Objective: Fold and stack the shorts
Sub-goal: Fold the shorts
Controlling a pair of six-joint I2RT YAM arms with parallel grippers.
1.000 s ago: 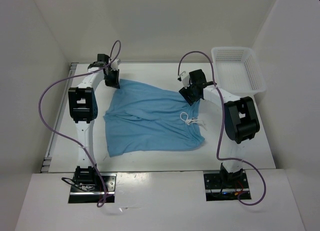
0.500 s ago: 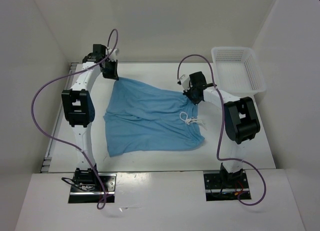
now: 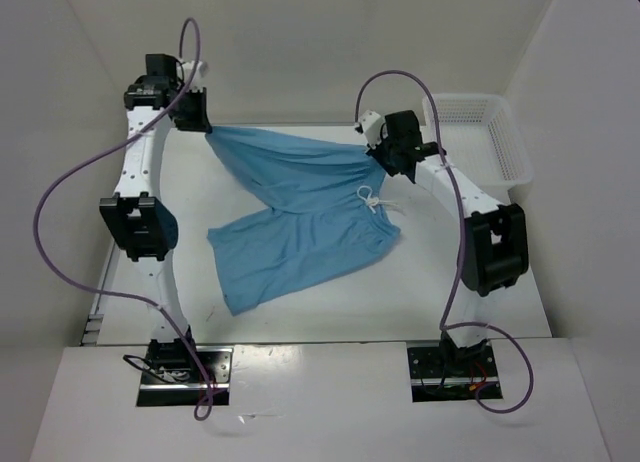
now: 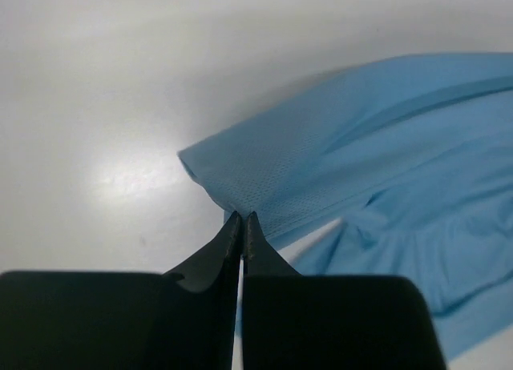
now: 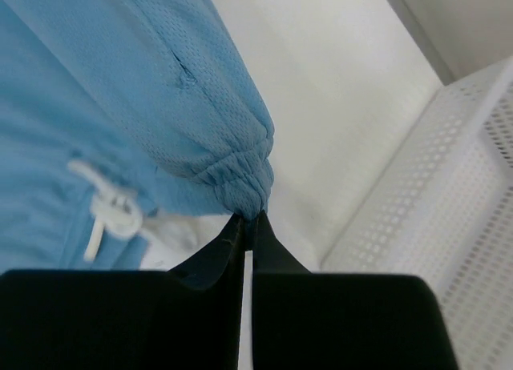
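- While both tools are pinched shut on fabric, the left tool (image 4: 242, 218) on a leg-hem corner and the right tool (image 5: 250, 218) on the bunched waistband end, the shorts (image 3: 300, 207) hang stretched between them, the near half trailing on the counter (image 3: 450, 292).
- To fold well, I judge both arms should carry the held edge toward the near edge together, level and taut, so it lands square.
- Mind the drawstring (image 3: 372, 200); it could get trapped inside the fold.
- Hard to tell: how many fabric layers each tool grips, and whether the near leg lies flat.
- The basket (image 3: 500, 132) shows only partly in the right wrist view.
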